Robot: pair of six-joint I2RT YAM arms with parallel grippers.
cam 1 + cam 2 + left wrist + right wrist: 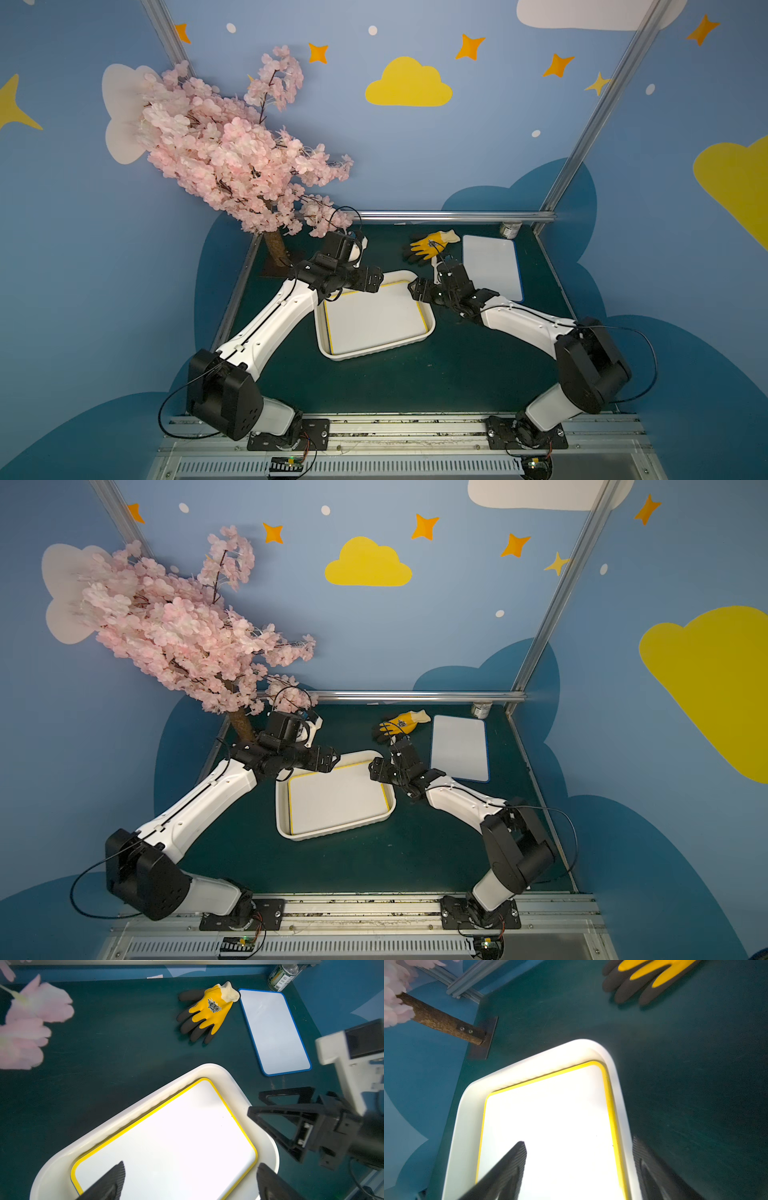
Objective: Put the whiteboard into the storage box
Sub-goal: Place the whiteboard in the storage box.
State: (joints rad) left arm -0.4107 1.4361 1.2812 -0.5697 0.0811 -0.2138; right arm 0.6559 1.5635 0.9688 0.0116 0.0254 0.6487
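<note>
Closest to the top camera: mounting rail (395, 426), then bare green table (415, 382). Mid-table sits the storage box (376, 352), skewed a bit, with a white rim. Yellow-edged whiteboard (376, 318) lies flat inside it and fills nearly the whole floor. Both wrist views show the same, yellow edge tucked just inside the rim.

My left gripper (191, 1183) hangs over the box's far left corner. Its fingers (112, 1180) are spread wide with nothing between them, only the board below. My right gripper (579, 1167) is at the box's far right corner, jaws apart too, empty. One finger is over the board, the other past the rim over the table. Neither gripper touches the box.

Farther back on the right, blue-edged whiteboard (492, 266) lies flat on the table, outside the box and apart from it. Yellow glove (428, 245) lies left of that board's far end, dark fingertips pointing away from the board. Its cuff is right at the board's corner; contact unclear. Can (510, 230) stands in the far right corner, just past the blue board. Pink blossom tree (232, 153) is far left, its trunk (442, 1020) fixed to a plate at the table edge.
</note>
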